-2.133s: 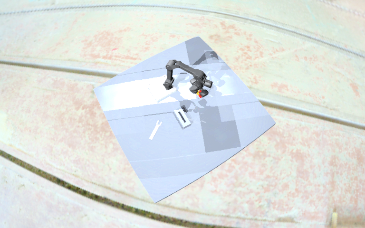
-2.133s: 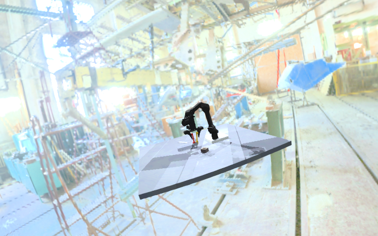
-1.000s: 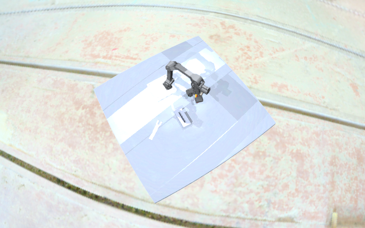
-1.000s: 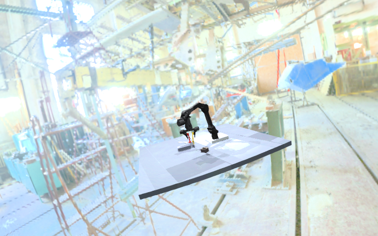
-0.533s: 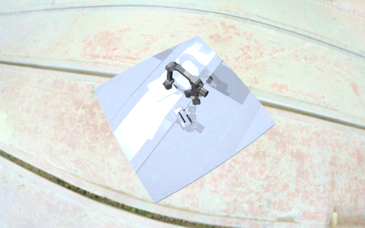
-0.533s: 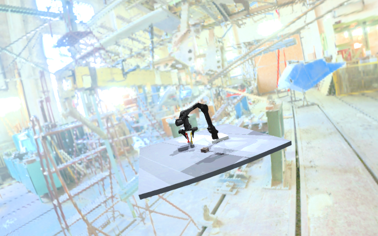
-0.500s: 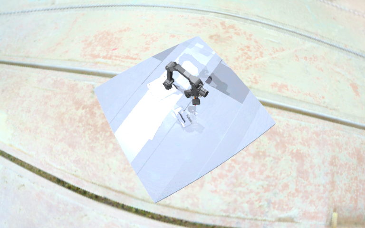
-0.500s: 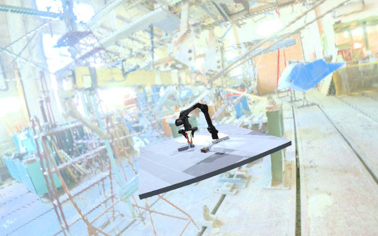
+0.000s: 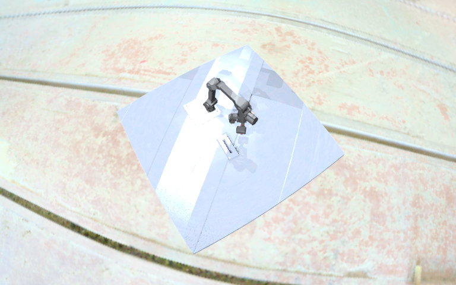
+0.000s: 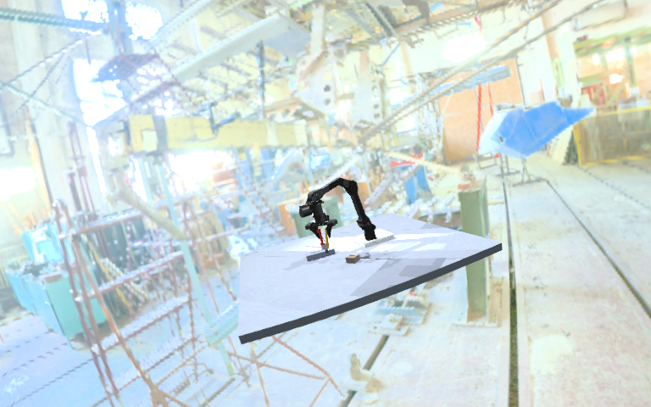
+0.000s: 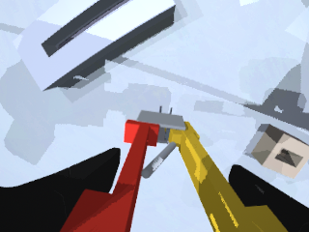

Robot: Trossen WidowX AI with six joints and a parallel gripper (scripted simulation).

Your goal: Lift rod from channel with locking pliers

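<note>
My gripper (image 9: 236, 124) (image 10: 322, 234) (image 11: 176, 164) is shut on the locking pliers, with one black finger outside each handle. The red handle (image 11: 129, 174) and the yellow handle (image 11: 193, 159) are spread apart. The grey jaw end (image 11: 161, 119) points down, with two thin prongs apart at its tip. The block with the channel (image 9: 232, 155) (image 10: 320, 255) (image 11: 53, 70) lies at the upper left of the wrist view, and the jaws are off to its side there. The dark channel shows in its top; the rod inside is hard to make out.
The tan holster (image 10: 353, 259) (image 11: 294, 164) stands at the right of the wrist view, its opening showing and no pliers in it. The arm's white base plate (image 9: 198, 116) (image 10: 380, 238) is on the pale table (image 9: 262, 187) (image 10: 287, 292), behind the block and holster.
</note>
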